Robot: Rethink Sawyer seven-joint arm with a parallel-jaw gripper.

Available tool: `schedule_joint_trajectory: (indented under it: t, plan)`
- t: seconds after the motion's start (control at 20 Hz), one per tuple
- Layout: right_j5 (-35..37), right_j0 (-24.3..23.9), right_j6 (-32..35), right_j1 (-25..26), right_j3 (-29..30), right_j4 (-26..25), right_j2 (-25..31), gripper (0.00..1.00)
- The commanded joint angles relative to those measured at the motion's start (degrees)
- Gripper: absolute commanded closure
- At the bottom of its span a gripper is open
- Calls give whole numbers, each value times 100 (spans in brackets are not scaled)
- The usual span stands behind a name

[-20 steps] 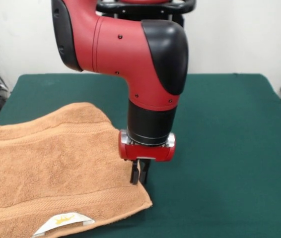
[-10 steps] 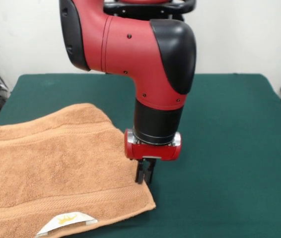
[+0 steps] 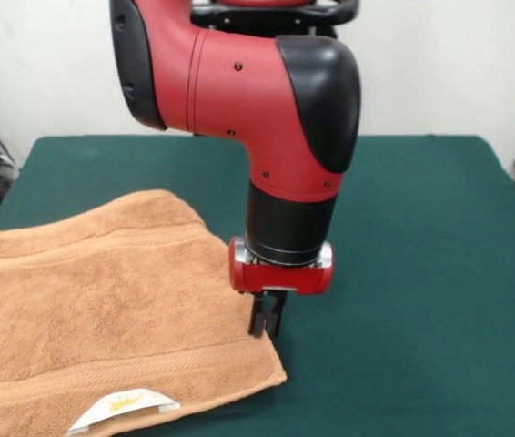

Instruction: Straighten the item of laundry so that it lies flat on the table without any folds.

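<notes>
Pincer [image 3: 266, 326] sits at the towel's [image 3: 103, 300] right edge with its jaws drawn close together; can't tell if they've pinched the hem. Left to right: towel lies spread over the left-near part of the green tabletop [image 3: 421, 237], white label [image 3: 123, 407] showing at its near edge. Terry looks light, limp and grippy, so I'd grab at hem or corner and drag slowly, else it'll bunch.

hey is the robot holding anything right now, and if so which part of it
Yes. The gripper has its fingers closed on the right-hand edge of the towel, a little above its near right corner.
</notes>
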Motion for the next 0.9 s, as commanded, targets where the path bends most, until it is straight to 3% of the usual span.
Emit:
schedule_joint_trajectory:
  t: [0.05, 0.9]
  plan:
    - [183, 377, 766, -119, 534, 4, 374, 100]
    - [383, 599, 579, -91, 399, -40, 383, 100]
